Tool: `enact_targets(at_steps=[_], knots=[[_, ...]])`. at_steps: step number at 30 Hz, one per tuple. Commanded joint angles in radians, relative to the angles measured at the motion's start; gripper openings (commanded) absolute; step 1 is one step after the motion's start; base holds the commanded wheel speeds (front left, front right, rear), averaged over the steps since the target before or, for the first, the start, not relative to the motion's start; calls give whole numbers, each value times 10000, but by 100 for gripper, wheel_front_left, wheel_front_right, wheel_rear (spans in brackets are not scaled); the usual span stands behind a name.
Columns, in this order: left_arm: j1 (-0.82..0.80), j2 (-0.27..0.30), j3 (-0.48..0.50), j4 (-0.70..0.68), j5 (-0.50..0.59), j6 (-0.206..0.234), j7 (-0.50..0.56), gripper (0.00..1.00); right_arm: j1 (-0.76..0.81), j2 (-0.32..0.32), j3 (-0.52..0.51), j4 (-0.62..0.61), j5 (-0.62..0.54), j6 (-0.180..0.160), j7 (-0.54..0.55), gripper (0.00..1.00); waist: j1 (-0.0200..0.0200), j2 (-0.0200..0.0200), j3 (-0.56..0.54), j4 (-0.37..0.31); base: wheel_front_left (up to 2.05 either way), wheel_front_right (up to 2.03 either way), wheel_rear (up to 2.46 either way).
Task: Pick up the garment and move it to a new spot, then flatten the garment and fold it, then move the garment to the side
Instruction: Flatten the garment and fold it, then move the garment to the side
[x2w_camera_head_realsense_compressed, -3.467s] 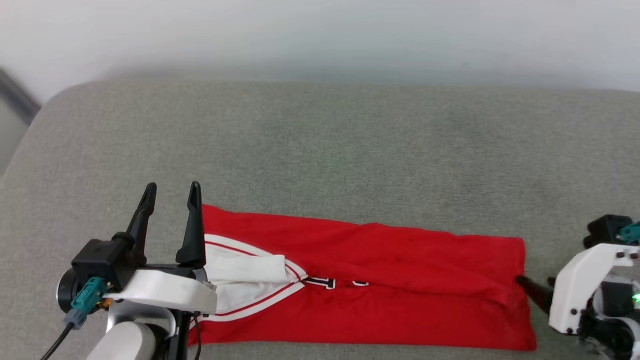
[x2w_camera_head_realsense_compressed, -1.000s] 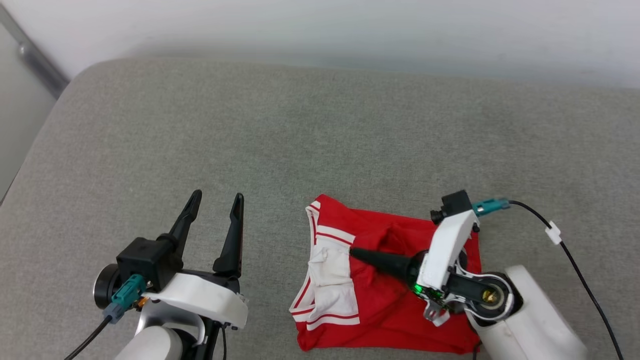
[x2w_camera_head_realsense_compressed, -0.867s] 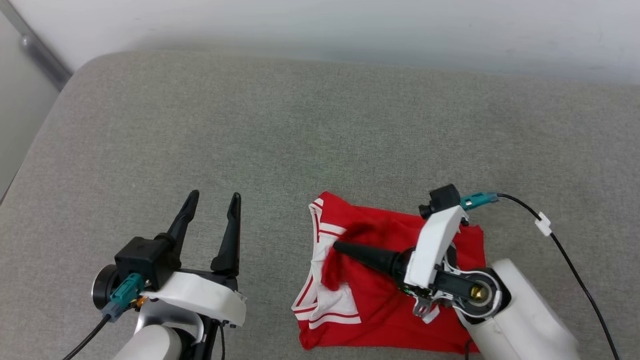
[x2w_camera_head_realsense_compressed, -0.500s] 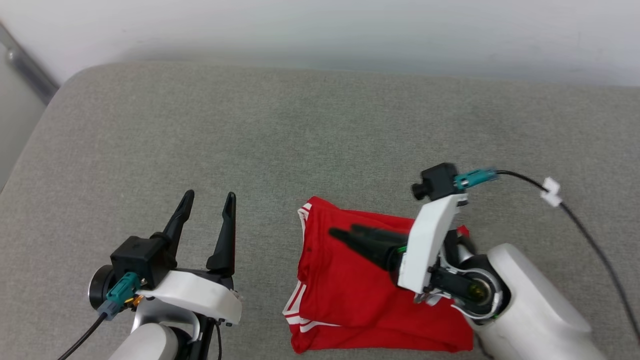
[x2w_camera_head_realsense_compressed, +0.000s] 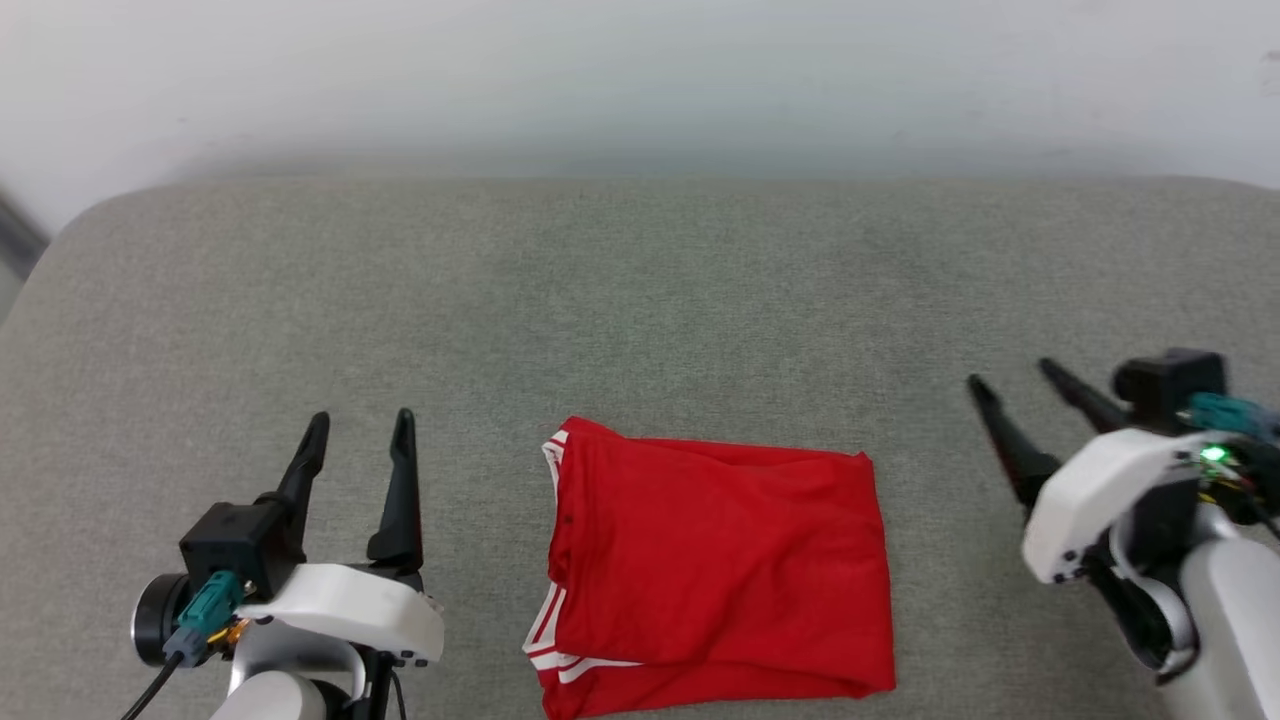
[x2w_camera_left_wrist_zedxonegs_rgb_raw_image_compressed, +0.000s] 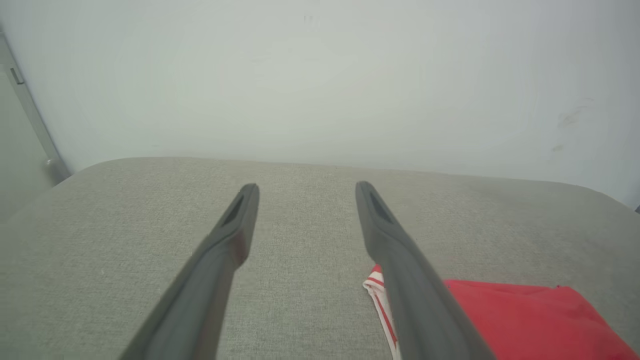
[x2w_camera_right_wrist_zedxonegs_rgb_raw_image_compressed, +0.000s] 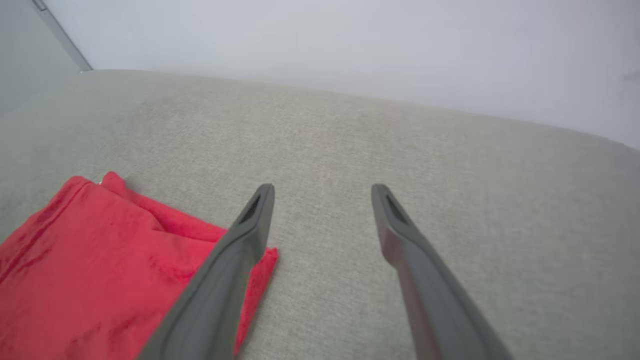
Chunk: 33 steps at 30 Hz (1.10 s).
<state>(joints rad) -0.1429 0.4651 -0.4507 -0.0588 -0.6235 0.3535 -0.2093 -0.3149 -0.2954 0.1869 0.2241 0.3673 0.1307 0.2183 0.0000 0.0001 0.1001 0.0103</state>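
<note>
Garment (x2w_camera_head_realsense_compressed: 715, 570) folded, longer sideways, striped trim (x2w_camera_head_realsense_compressed: 545, 625) leftward, between left gripper (x2w_camera_head_realsense_compressed: 360, 418) and right gripper (x2w_camera_head_realsense_compressed: 1010, 375), both unclenched.

Grey cushion (x2w_camera_head_realsense_compressed: 640, 300) open all round folded garment (x2w_camera_head_realsense_compressed: 715, 570); wall (x2w_camera_head_realsense_compressed: 640, 80) bounds far edge.

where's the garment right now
In the head view the folded garment lies on the grey cushion at bottom centre, between the open left gripper and open right gripper, touching neither.
</note>
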Motion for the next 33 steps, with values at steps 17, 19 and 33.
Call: enact_targets(at_steps=[17, 19, 33], knots=[[1185, -17, 122, 393, 43, 341, -368, 100, 3333, 2058, -1920, -3685, -2027, -2, -1126, 100, 0, -1, -996, -372, 0, 0, 0], [1229, -30, 98, 420, 59, 350, -383, 100, 3496, 2156, -1930, -3808, -2012, -2, -1058, 100, 0, -1, -1030, -382, 0, 0, 0], [1051, -95, 83, 497, 126, 227, -441, 100, 3798, 2390, -2232, -4244, -1945, -2, -466, 100, 0, -1, -963, -361, 0, 0, 0]])
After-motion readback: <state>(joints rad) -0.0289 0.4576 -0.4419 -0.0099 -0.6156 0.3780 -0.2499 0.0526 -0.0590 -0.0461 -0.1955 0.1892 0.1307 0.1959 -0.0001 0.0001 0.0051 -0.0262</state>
